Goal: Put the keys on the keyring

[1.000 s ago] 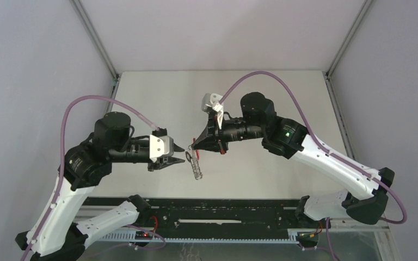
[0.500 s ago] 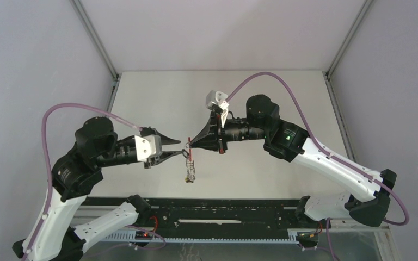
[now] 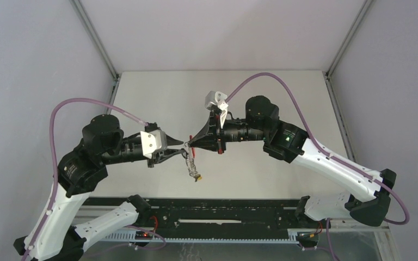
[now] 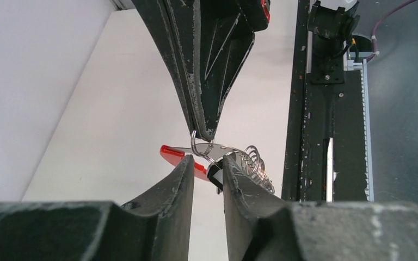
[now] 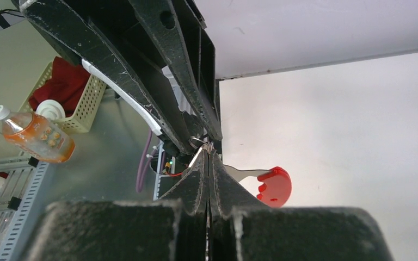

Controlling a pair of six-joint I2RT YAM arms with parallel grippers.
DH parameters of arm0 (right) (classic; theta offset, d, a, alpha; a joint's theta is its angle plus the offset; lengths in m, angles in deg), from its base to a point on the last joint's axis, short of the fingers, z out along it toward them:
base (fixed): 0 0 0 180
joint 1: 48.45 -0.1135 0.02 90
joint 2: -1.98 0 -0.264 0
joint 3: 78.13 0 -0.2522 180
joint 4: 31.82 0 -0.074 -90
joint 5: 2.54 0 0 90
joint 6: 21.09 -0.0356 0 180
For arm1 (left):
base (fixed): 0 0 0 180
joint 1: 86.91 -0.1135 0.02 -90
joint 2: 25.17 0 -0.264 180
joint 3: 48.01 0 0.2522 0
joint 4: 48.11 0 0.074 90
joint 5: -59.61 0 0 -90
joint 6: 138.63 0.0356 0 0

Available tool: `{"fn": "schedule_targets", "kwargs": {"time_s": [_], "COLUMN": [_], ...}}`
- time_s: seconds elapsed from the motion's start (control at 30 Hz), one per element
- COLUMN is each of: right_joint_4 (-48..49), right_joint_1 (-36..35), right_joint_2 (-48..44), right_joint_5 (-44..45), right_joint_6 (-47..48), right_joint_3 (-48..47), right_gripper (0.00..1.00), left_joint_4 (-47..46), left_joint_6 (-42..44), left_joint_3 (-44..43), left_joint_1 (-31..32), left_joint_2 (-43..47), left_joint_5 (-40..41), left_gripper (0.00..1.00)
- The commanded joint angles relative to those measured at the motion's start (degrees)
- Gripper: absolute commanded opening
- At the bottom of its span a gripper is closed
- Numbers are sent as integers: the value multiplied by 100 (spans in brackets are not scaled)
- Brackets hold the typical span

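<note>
The keyring (image 3: 192, 162) hangs in the air between both grippers, above the white table. Its red plastic band (image 4: 174, 154) and silver wire rings (image 4: 254, 165) show in the left wrist view. The red part also shows in the right wrist view (image 5: 275, 186). My right gripper (image 3: 190, 143) is shut on a wire ring at the top (image 4: 196, 144). My left gripper (image 3: 183, 148) meets it tip to tip. Its fingers (image 4: 185, 179) are still a little open, closing around the black-tagged key (image 4: 216, 175), with the red band's edge beside it. The yellow-tagged key (image 3: 198, 177) dangles at the bottom.
A black rail (image 3: 196, 209) runs along the near table edge, also in the left wrist view (image 4: 315, 109). Grey walls stand left, right and behind. Off the table, the right wrist view shows a bottle of orange liquid (image 5: 32, 136) and a basket (image 5: 68, 92).
My left gripper has moved up a little, still close to the right gripper's tip. The hanging bunch has swung, and the yellow tag now points lower right. The right arm has barely moved.
</note>
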Motion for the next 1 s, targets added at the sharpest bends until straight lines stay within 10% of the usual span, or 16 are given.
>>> {"fn": "schedule_targets", "kwargs": {"time_s": [0.0,0.27,0.97], "right_joint_4": [230,237,2083], "right_joint_1": [-72,-110,-194], "right_joint_2": [-188,-233,-685], "right_joint_5": [118,255,1388], "right_joint_6": [50,13,-1235], "right_joint_3": [-24,-23,1011], "right_gripper": [0,0,0], "left_joint_4": [-205,-257,-224], "left_joint_6": [-165,-11,1193], "left_joint_3": [82,161,563], "left_joint_1": [5,21,639], "left_joint_2": [-28,-4,172], "left_joint_5": [186,419,610], "left_gripper": [25,2,1]}}
